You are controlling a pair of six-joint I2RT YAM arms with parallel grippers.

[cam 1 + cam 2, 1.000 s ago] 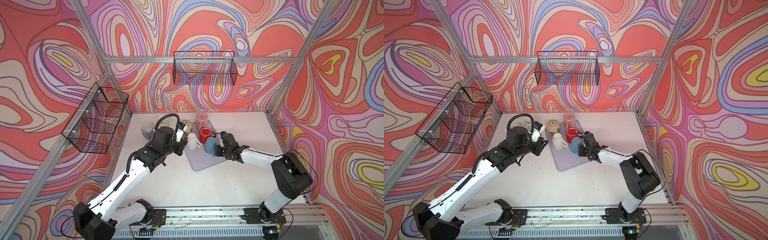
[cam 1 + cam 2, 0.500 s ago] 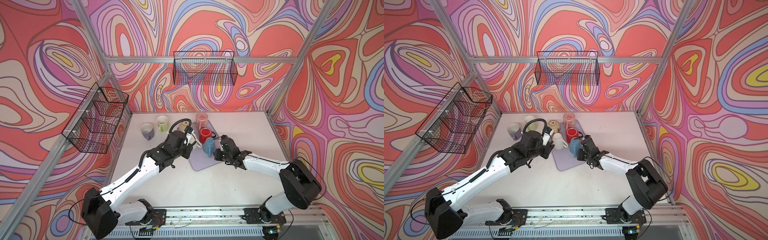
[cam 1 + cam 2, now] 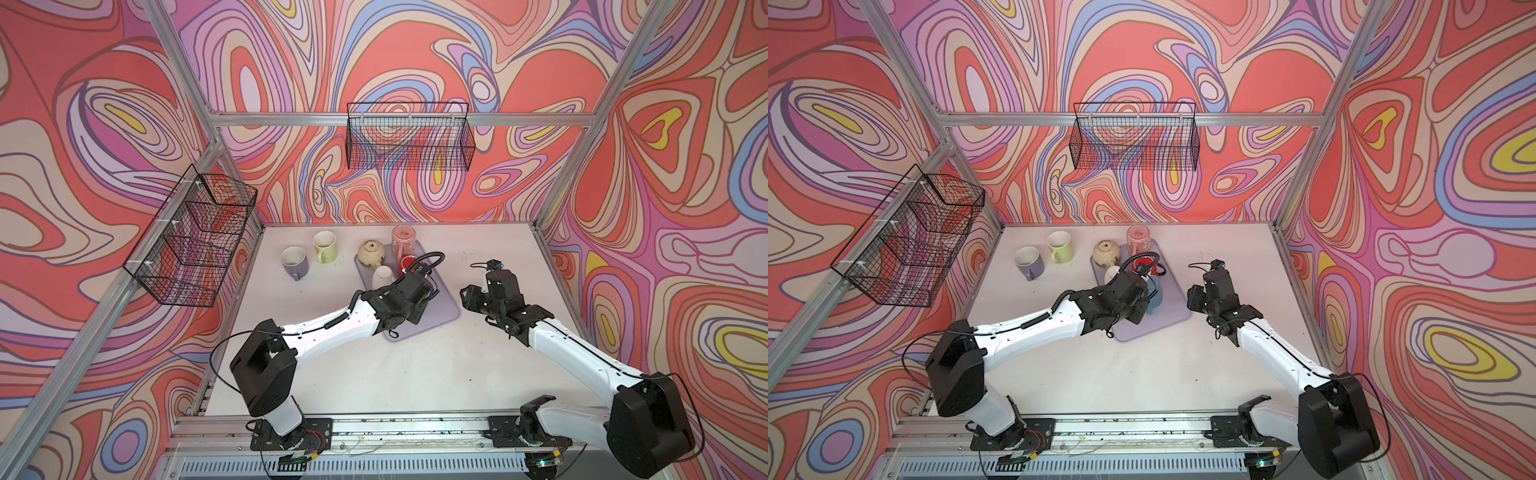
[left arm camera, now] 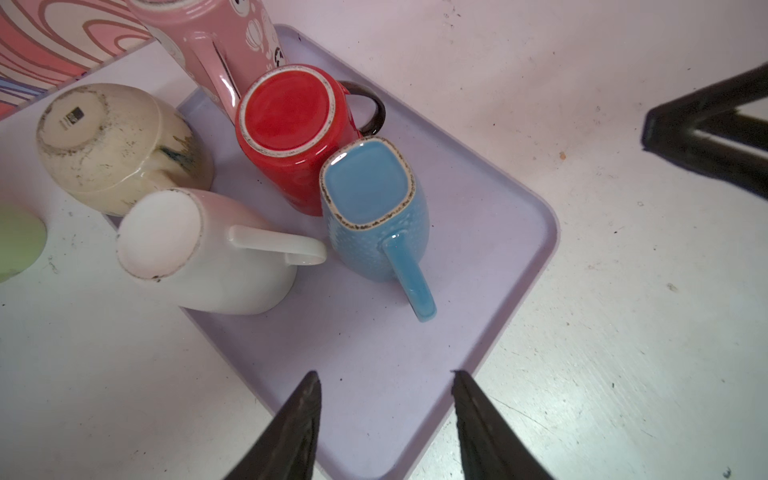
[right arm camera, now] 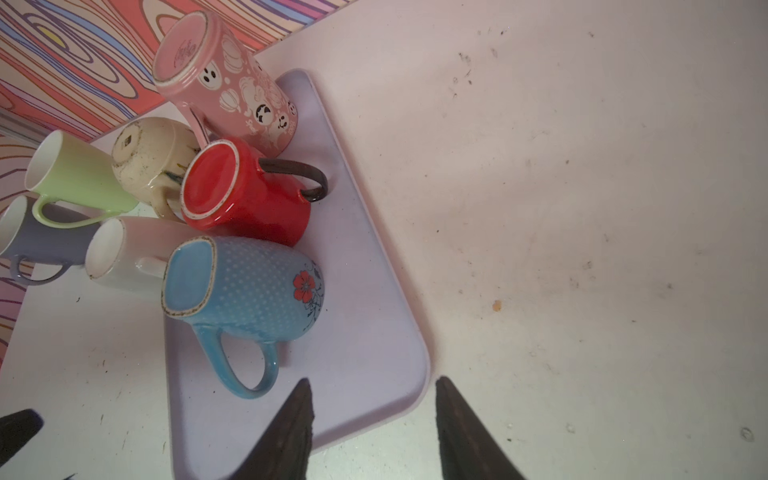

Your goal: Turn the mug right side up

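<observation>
Left wrist view: blue mug (image 4: pixel 374 208) stands upside down on the lavender tray (image 4: pixel 490 299), near its middle. My left gripper (image 4: pixel 384 374) and right gripper (image 5: pixel 372 380) hang open and empty at the tray's edge. The mug is glazed ceramic, probably slick and breakable; I'd pinch the handle (image 4: pixel 409 282) firmly.

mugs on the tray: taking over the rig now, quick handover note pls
Left pincer: open, empty, over the near end of the tray.
Right pincer: open, empty, by the tray's corner.
Bottom up on tray: blue mug, red mug, white mug, pink mug; cream mug at its edge.
Done: green mug, purple mug upright off the tray.
Left: flip those five.
</observation>
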